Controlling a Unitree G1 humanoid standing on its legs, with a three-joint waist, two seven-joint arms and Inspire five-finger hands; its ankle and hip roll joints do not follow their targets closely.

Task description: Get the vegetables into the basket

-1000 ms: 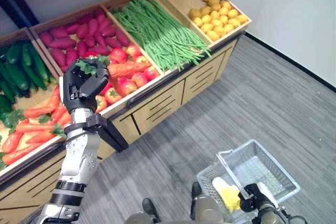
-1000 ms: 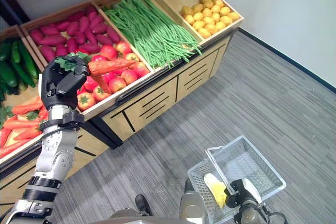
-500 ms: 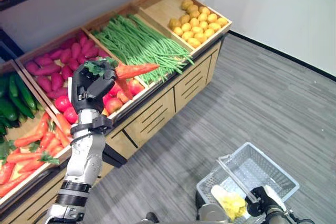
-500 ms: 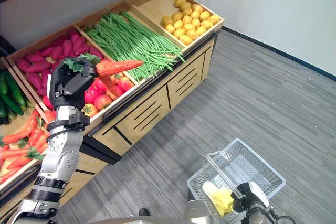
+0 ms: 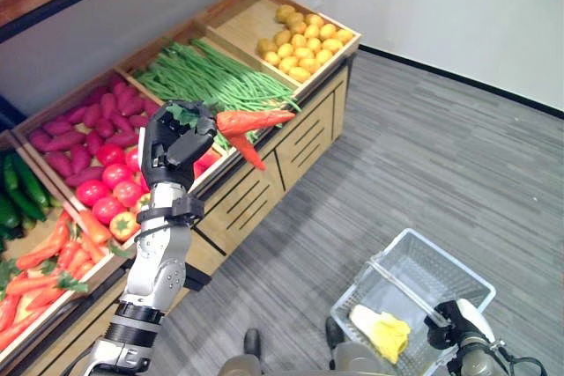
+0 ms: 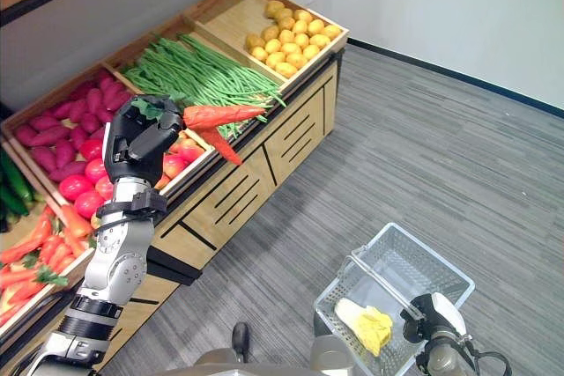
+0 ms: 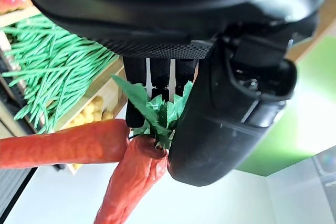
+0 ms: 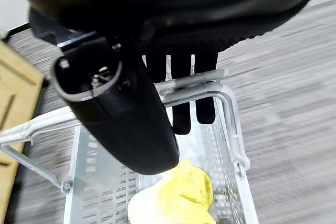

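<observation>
My left hand (image 5: 174, 140) is raised in front of the produce stand, shut on the green leafy tops of two orange carrots (image 5: 253, 121). The carrots (image 7: 63, 142) stick out sideways past the thumb (image 7: 220, 103) over the stand's front edge. Low at the right, my right hand (image 5: 458, 329) is shut on the handle (image 8: 194, 86) of a plastic basket (image 5: 449, 254) above the floor. A yellow and white leafy vegetable (image 5: 381, 330) lies inside the basket (image 8: 79, 182).
The wooden stand (image 5: 264, 173) has bins of carrots (image 5: 44, 261), tomatoes (image 5: 101, 195), purple sweet potatoes (image 5: 75, 125), green beans (image 5: 207, 81) and yellow produce (image 5: 304, 40), with drawers below. Grey floor (image 5: 423, 165) lies between stand and basket, up to a white wall.
The whole view has shifted. My left hand has carried the two carrots rightwards along the stand, from over the tomatoes towards the green beans' front edge. The right hand still holds the basket.
</observation>
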